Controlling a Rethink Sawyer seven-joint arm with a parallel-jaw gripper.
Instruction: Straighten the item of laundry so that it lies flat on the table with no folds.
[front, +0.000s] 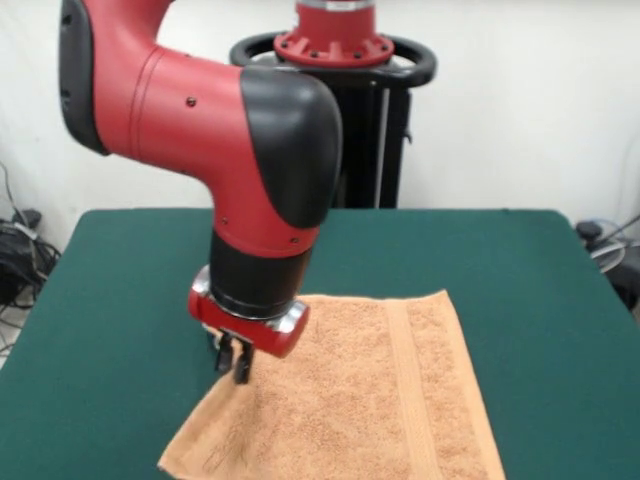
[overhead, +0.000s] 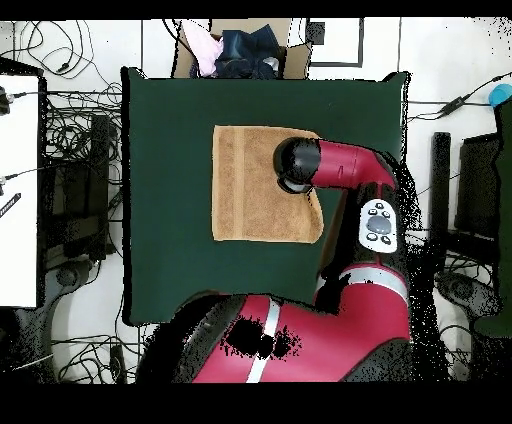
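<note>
Laundry, a light orange-tan terry towel (front: 370, 400), lay on the dark green desk (front: 520, 290); in the front view it filled the lower middle, its near edge cut off at 6 o'clock by the bottom of the frame; one flat woven band (front: 410, 390) ran from its far edge toward the near edge, on its 3 o'clock side; the far edge looked straight, while the 9 o'clock side ran slantwise toward a low corner at about 7 o'clock; from overhead the towel (overhead: 245, 190) appeared as a near-rectangle in the desk's (overhead: 170, 150) upper middle, a band toward its 9 o'clock side, its 3 o'clock part hidden under the arm; the jaws (front: 234, 358) hung from the red and black arm, directly over the towel's 9 o'clock edge in the front view, their dark tips close together at the cloth; whether they pinched the fabric or only met it could not be told; a box of clothes (overhead: 240, 50) sat beyond the desk's 12 o'clock edge in the overhead view.
</note>
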